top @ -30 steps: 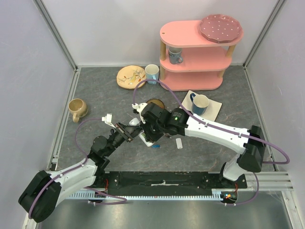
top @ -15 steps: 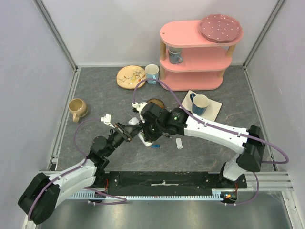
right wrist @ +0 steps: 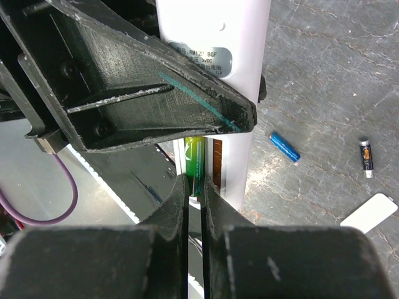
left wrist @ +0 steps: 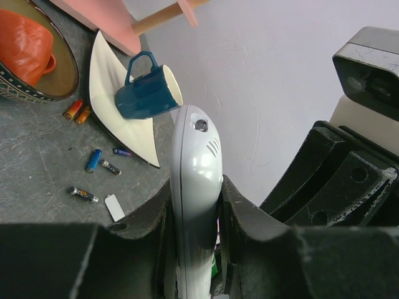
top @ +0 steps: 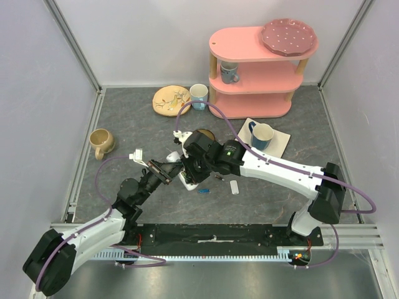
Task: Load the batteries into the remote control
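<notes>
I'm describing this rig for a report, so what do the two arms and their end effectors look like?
The left arm and right arm have white shells, black joints and black bases. A purple cable loops along each. The left end effector and right end effector are matte black, with thick wedge-shaped fingers. A small green mark shows near the right arm's wrist.

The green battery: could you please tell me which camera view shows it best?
Right wrist view: the green battery sits between the right gripper fingertips, at the remote control slot. The left wrist view shows only a green sliver; in the top view it is hidden.
</notes>
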Motion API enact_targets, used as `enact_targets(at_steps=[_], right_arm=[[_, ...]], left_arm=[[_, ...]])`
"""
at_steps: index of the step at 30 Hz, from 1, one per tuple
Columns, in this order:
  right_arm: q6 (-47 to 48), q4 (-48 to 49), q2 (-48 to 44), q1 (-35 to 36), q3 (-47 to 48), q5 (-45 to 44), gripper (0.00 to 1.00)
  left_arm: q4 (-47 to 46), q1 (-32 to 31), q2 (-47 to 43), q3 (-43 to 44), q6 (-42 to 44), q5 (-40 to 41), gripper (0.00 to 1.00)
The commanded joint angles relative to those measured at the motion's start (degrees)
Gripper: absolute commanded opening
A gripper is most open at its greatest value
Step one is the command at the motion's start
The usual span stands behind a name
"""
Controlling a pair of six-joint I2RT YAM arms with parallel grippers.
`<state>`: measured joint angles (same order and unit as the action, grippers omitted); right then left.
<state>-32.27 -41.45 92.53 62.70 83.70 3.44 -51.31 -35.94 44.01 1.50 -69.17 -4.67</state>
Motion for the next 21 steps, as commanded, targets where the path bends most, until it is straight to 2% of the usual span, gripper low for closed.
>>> enact_targets(at_steps=[1, 21], right_arm=[[-1.92, 14.82, 2.21, -0.38, 0.59, -0.10, 0.11], [-1.22, 14.56, 3.62, -0.82, 1.64, 1.83, 0.20]], left_arm=[[-5.47, -1.67, -2.26, -5.28, -2.64, -6.15, 0.02], [-3.01, -1.67, -3.22, -5.10, -2.72, -5.09, 0.02]])
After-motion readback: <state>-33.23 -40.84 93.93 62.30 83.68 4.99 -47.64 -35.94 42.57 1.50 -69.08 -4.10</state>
